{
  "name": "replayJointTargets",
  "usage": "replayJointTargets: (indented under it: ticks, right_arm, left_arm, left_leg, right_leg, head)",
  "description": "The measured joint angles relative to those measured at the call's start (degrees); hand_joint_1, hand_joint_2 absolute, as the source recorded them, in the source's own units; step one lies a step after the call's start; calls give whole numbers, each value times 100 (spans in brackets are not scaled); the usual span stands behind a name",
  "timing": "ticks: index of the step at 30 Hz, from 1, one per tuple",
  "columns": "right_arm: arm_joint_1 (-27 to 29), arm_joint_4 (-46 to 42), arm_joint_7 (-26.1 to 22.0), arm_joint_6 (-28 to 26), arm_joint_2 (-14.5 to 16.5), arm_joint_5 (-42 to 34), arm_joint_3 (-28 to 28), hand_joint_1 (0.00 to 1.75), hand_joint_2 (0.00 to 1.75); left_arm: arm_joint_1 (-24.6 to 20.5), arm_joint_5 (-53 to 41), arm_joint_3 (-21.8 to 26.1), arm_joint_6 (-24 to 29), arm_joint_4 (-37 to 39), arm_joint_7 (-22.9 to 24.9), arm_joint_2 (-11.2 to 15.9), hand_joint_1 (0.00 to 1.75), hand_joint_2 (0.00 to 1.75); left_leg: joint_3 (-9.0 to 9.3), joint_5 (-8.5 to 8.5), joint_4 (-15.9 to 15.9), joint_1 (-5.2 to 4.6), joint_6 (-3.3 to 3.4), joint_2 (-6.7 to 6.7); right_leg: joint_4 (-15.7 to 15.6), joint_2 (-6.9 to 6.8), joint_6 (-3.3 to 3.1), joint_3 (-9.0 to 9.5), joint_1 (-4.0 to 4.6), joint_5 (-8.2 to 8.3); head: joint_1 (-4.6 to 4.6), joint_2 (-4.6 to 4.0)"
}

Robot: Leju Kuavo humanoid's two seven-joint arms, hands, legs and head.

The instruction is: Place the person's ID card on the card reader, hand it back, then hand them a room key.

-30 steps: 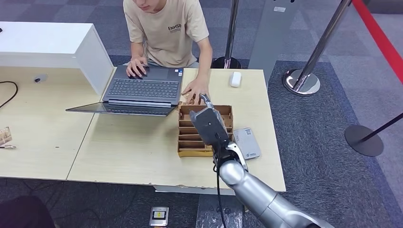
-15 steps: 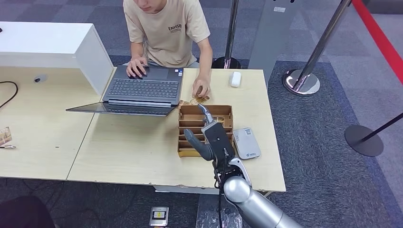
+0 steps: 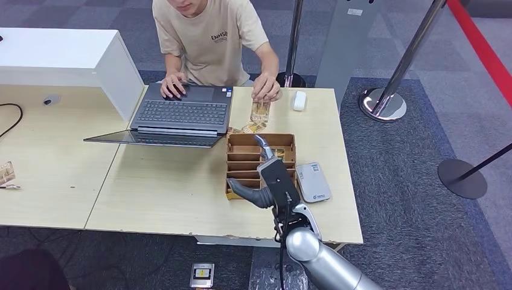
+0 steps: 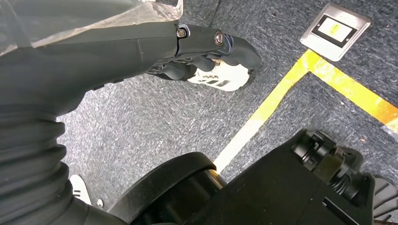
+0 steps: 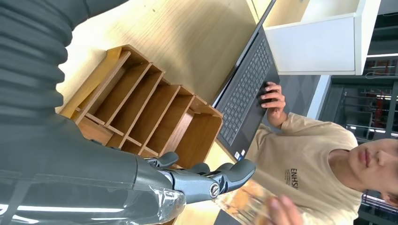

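Left hand hung over carpeted floor, fingers open, holding nothing. Laptop sat left on the surface. Right hand hovered above wooden box, fingers spread, empty. Person's hand held card beyond it. Card reader lay just right of box.

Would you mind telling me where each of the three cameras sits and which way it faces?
Head view: high on the body, looking down at the table; the right robot hand hovers over the wooden organizer.
Left wrist view: behind the hanging left robot hand, facing the carpet floor and yellow tape.
Right wrist view: behind the right robot hand, facing the organizer.
Head and right wrist views share the organizer, laptop and person.
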Motion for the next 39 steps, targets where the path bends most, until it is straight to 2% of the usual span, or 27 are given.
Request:
replayJointTargets:
  ticks: [8,17,29,33,39]
  right_arm:
    - [60,1,16,-13,-20,50,2,0,175]
    - [62,9,318,-352,-80,808,40,0,175]
    - [73,9,367,-391,-165,850,41,0,175]
    - [91,9,377,-387,-184,849,41,0,175]
    - [104,13,351,-382,-197,847,42,0,175]
  left_arm:
    - [2,3,3,1,0,4,0,0,175]
    - [2,31,11,-16,0,20,2,0,175]
    - [8,50,25,-19,0,18,10,0,175]
    - [23,48,26,-19,1,17,14,0,0]
    - [63,50,24,-19,2,19,22,0,0]
  left_leg:
    - [0,0,0,0,0,0]
    - [0,0,0,0,0,0]
    - [1,0,0,-1,0,0]
    - [1,0,0,0,0,0]
    - [1,0,0,0,0,1]
  right_leg:
    - [0,0,0,1,0,0]
    - [0,0,0,1,0,0]
    - [0,0,0,1,0,0]
    - [0,0,0,1,0,0]
    - [0,1,0,1,0,0]
  head:
    - [0,0]
    - [0,0]
    - [0,0]
    - [0,0]
    - [1,0]
